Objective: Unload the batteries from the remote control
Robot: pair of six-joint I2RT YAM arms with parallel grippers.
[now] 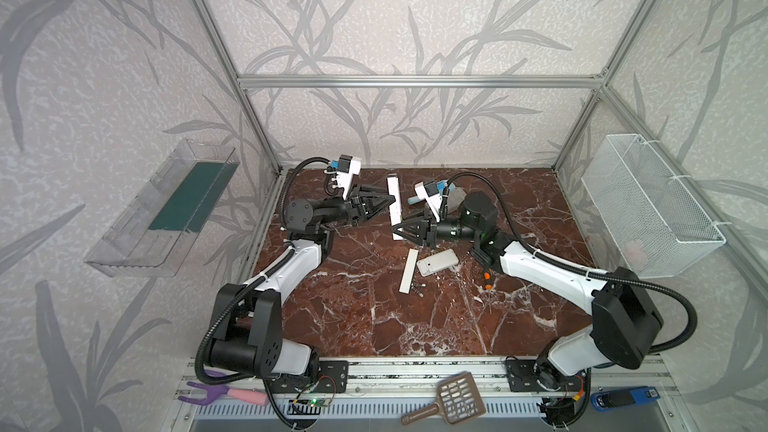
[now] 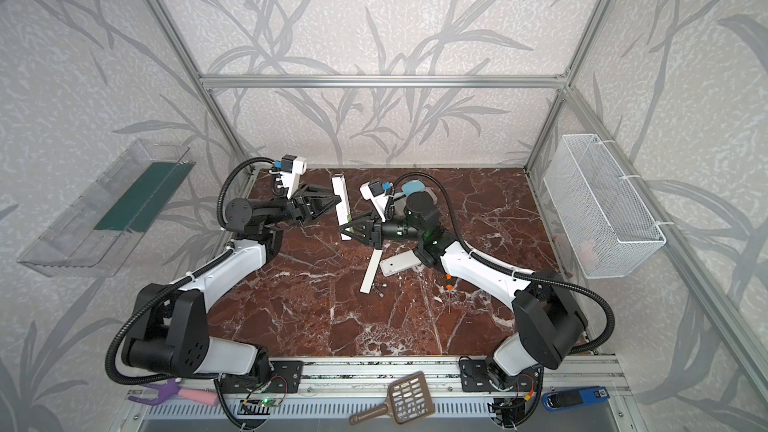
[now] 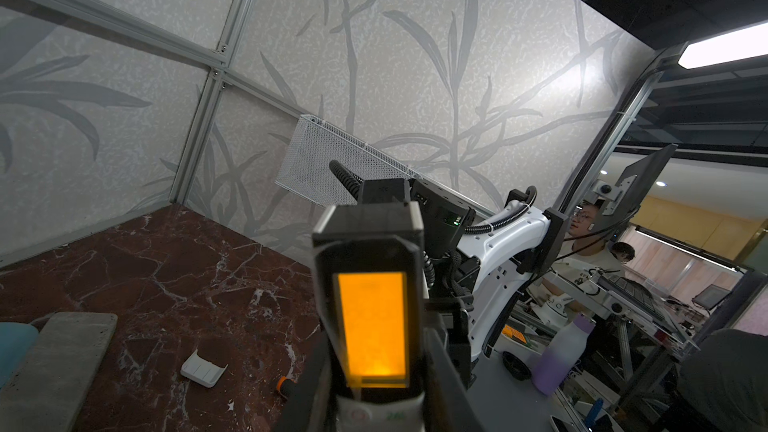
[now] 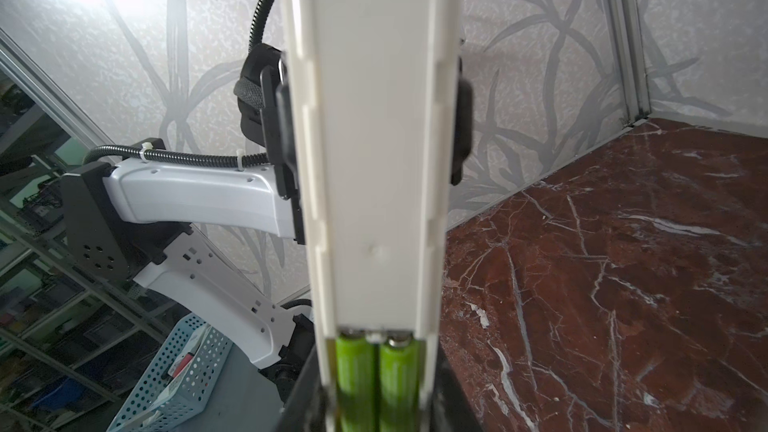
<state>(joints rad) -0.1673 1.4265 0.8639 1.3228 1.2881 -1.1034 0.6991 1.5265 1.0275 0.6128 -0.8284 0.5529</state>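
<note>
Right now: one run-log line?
left gripper: shut on remote | right gripper: shut on remote, battery end | batteries: two green, in bay

Lime batteries [image 4: 357, 380] cut by picture edge, screwdriver [image 1: 487, 278] partly hidden under right arm [image 1: 540, 272]

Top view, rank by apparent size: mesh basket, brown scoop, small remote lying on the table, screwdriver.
1. mesh basket
2. brown scoop, though it sits nearer the camera
3. small remote
4. screwdriver, partly hidden, so true size unsure
</note>
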